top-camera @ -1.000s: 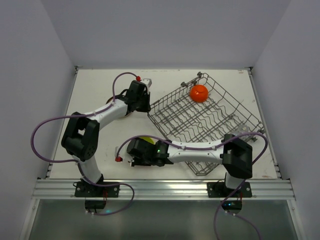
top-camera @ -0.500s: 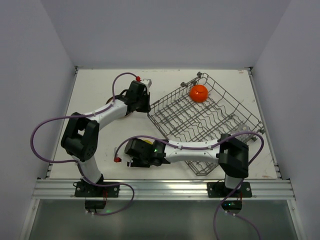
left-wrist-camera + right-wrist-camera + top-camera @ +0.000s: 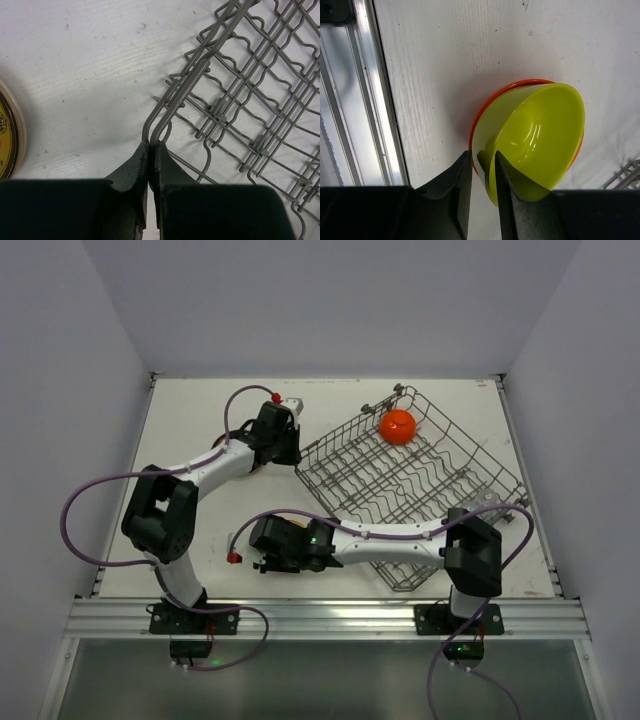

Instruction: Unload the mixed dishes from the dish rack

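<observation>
The grey wire dish rack (image 3: 420, 480) lies at the right of the table, with one orange bowl (image 3: 398, 426) in its far corner. My left gripper (image 3: 290, 447) is shut on the rack's near-left corner wire; the left wrist view shows my left gripper (image 3: 151, 145) pinching that rim loop of the rack (image 3: 240, 90). My right gripper (image 3: 268, 550) is at the table's near middle. In the right wrist view my right gripper (image 3: 482, 160) is closing on the rim of a yellow-green bowl (image 3: 540, 135), tilted in a second orange bowl (image 3: 492, 100). A clear glass is in view at the rack's right end.
A yellow-brown plate with a cream rim (image 3: 7, 135) lies on the table left of the rack corner. The aluminium rail (image 3: 365, 100) at the table's near edge runs close beside the bowls. A rack corner (image 3: 625, 177) shows at the right.
My right gripper has shifted slightly left and toward the near edge with the yellow-green bowl, which it now covers in the top view. The left arm and rack have not moved.
</observation>
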`<act>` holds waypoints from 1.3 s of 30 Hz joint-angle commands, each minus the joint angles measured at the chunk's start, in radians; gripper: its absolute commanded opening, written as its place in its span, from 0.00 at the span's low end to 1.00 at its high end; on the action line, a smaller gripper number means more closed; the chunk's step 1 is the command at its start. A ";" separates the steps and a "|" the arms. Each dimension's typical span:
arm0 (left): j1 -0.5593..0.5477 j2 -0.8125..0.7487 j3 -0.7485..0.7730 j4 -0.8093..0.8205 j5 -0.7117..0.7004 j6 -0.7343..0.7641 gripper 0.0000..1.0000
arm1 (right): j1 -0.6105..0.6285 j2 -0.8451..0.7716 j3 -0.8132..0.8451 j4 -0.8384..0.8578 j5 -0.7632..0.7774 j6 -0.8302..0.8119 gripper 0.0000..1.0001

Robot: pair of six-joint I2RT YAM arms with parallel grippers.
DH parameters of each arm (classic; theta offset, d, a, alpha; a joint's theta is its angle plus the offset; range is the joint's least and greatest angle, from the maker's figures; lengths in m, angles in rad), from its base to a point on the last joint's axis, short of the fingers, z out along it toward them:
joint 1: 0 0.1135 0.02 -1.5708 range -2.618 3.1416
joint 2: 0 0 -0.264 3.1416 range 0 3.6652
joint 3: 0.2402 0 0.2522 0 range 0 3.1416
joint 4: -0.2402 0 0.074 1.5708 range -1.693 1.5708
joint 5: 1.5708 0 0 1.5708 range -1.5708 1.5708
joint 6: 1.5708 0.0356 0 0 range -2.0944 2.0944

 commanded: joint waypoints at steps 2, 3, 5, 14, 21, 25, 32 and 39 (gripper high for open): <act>-0.013 -0.003 -0.023 -0.012 0.045 -0.014 0.00 | 0.008 -0.067 0.015 0.000 -0.032 0.016 0.24; -0.014 -0.003 -0.023 -0.012 0.045 -0.014 0.00 | 0.008 -0.064 0.015 0.000 -0.034 0.016 0.22; -0.014 -0.003 -0.023 -0.012 0.046 -0.014 0.00 | 0.008 -0.057 0.015 0.006 -0.034 0.016 0.20; -0.014 -0.007 -0.023 -0.012 0.046 -0.015 0.00 | 0.008 0.005 0.014 0.038 -0.039 0.010 0.07; -0.014 -0.010 -0.023 -0.015 0.045 -0.014 0.00 | 0.008 0.022 0.025 0.028 -0.037 0.013 0.06; -0.014 -0.003 -0.023 -0.013 0.046 -0.014 0.00 | 0.007 0.029 0.038 0.000 -0.026 0.014 0.07; -0.014 -0.007 -0.025 -0.013 0.046 -0.014 0.00 | 0.007 0.060 0.041 0.005 -0.019 0.018 0.08; -0.014 -0.008 -0.025 -0.013 0.045 -0.014 0.00 | 0.005 0.049 0.057 -0.012 -0.005 0.030 0.22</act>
